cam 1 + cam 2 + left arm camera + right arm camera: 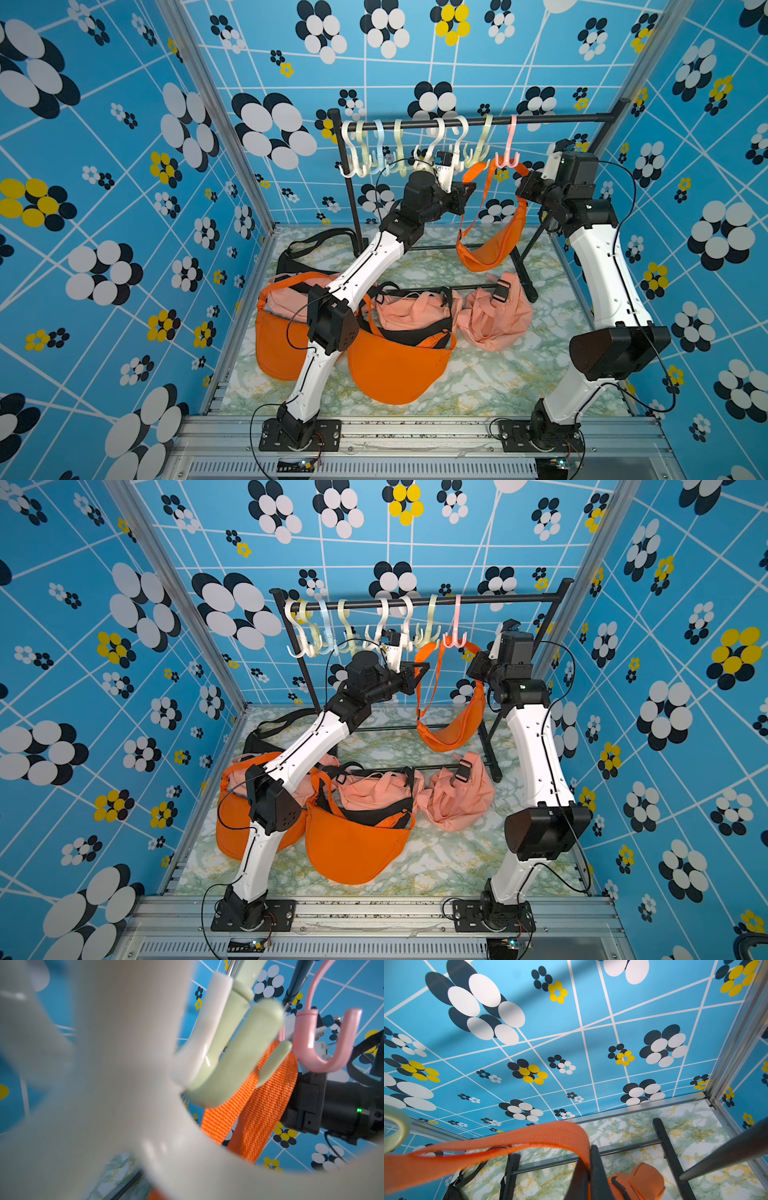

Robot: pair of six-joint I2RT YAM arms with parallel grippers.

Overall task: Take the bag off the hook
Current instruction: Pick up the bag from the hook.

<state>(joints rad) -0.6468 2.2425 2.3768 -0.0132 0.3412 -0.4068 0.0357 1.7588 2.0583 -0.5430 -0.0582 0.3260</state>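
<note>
A: Status? Front to back, everything off the rack (351, 199).
B: Desk (498, 386), in front of the rack: two orange bags (399, 368) lying flat. Behind them, at the rack's front foot bar: two pink bags (496, 318), crumpled. Black bag (286, 262) on the desk by the rack's post, left-arm end.
A: Target?
B: Hanging bag (490, 247) not off yet. Body dangles inside the rack, under the rail (552, 119), right-arm half. Its strap (268, 1093) runs up to the prongs of the green hook (239, 1068) and the pink hook (306, 1043), which hang side by side. Can't tell which prong carries the load.
A: Claws?
B: Right claw (523, 188): closed on the strap, just below the pink hook, near the rack's right-arm post. Its wrist view shows the webbing running down against the black fingers (596, 1163). Left claw (467, 192): closed, under the rail, just beside the strap's other run, below the green hook. A blurred cream hook (124, 1084) fills its wrist view and hides the fingers, so can't tell what it grips, if anything.
A: Top of the rack?
B: Rail spans post to post. Row of pastel hooks (380, 145) on it, most bunched toward the left-arm end; pink hook is the last one toward the right-arm end.
</note>
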